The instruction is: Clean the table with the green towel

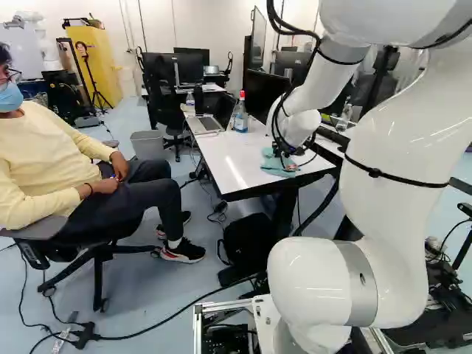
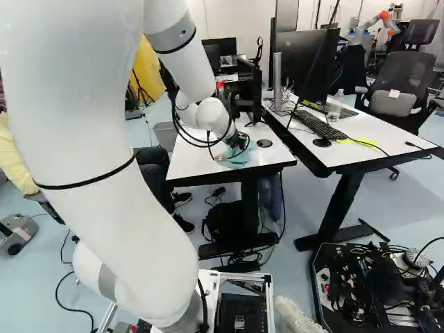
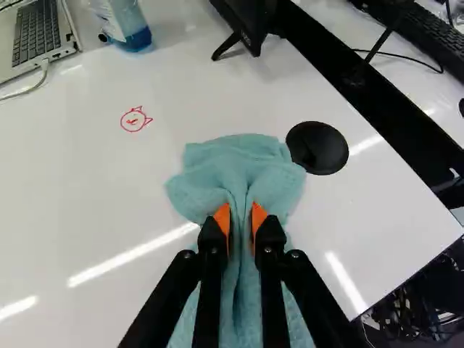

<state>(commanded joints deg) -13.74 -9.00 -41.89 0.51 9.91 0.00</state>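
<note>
The gripper (image 3: 241, 213) has its two orange-padded fingers closed on a pinched-up fold of the green towel (image 3: 235, 158), one on each side of the cloth. From where I'm standing, the towel is laid on the near end of the white table (image 1: 234, 165), its front spread out just ahead of the fingertips and the rest running back beneath them. Just ahead of the grip, on the side toward the neighbouring table (image 2: 368, 139), a round black cap (image 3: 317, 148) sits right by the towel's edge. Ahead on the other side, apart from the cloth, there's a little red doodle (image 3: 133, 120) on the white top, every line of it plain to see. Farther out, well ahead of the gripper, come the monitor stand (image 3: 250, 27), the spray bottle (image 3: 129, 26) and, off to the doodle's side, the laptop (image 3: 35, 38). So the getting-hold part looks done to me: towel gripped and down on the table. The wiping that counts looks left to do, since that doodle isn't cleaned off. I'd guess the cloth should go forward and across over it, kept pressed flat, and short of the bottle and laptop.
</note>
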